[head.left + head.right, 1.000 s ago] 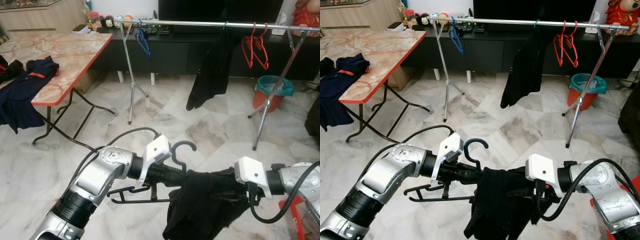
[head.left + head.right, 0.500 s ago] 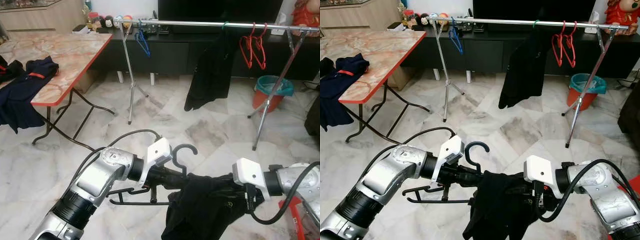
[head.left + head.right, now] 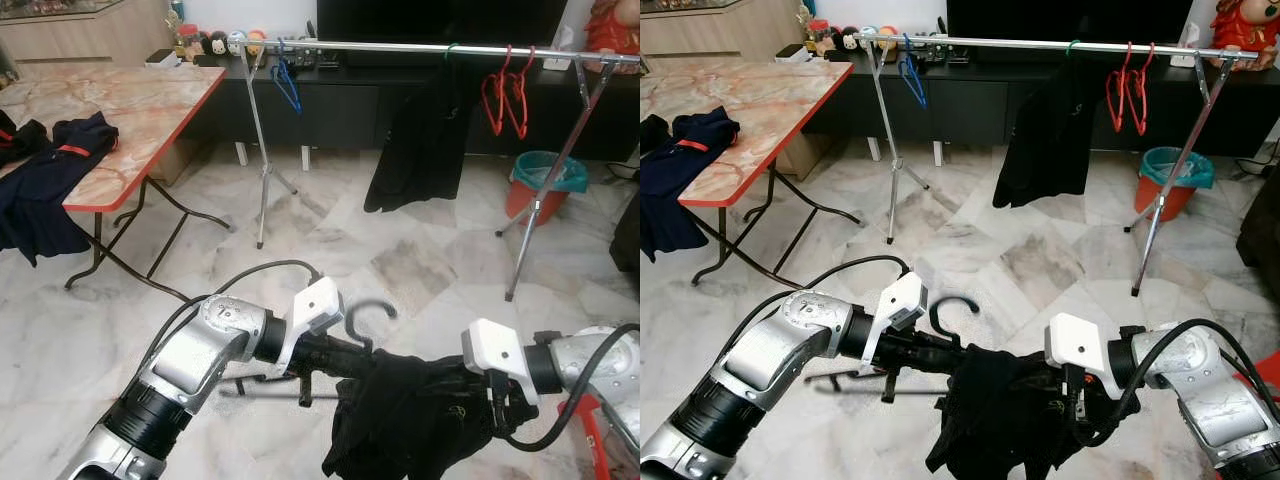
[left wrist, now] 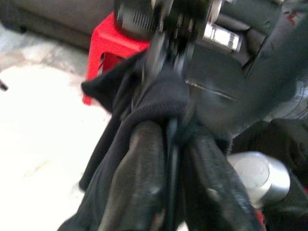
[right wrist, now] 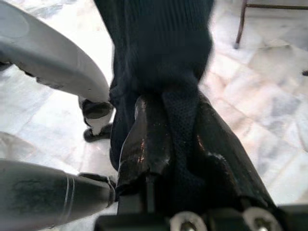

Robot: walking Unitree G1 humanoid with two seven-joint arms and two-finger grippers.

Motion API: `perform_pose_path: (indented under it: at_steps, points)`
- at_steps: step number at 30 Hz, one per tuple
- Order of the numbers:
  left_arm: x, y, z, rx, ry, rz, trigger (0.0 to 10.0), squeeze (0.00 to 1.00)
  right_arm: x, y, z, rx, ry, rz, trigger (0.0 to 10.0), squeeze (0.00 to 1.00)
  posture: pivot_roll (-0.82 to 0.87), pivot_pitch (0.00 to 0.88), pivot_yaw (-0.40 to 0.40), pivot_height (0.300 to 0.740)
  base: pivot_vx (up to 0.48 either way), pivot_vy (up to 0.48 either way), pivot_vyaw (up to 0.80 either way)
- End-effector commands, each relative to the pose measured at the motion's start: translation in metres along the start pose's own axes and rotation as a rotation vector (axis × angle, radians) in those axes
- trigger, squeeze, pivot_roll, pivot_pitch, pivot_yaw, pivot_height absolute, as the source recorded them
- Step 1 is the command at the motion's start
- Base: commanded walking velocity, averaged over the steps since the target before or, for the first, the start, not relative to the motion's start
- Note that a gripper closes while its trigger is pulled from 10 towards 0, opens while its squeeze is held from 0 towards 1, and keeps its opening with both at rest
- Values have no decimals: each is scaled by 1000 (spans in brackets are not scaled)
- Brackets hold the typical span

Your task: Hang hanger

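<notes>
Black hanger, dark garment draped

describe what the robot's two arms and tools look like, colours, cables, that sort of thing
Both arms are silver metal cylinders with black ribbed joint rings. A white block sits at each wrist, with a black section beyond it. A black cable loops outside each arm. The left tool and right tool each have two long, glossy black fingers.

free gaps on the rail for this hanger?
The silver clothes rail is bare between the blue hanger and the hung black garment. It is crowded from there to the red hangers.
</notes>
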State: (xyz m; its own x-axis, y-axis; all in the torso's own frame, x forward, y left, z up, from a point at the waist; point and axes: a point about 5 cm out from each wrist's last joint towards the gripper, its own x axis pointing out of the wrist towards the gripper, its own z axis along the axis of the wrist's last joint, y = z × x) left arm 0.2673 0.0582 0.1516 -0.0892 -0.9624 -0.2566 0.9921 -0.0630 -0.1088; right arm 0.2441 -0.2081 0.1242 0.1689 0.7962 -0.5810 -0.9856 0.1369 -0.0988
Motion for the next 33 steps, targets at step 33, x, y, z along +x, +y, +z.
perform_pose_path:
  at_steps: [33]
  points:
    - [-87,36,-4,81,154,365,10000,1000,-10,-19,-24,-32,154,-196,0,0,-33,0,66,740,0,0,0]
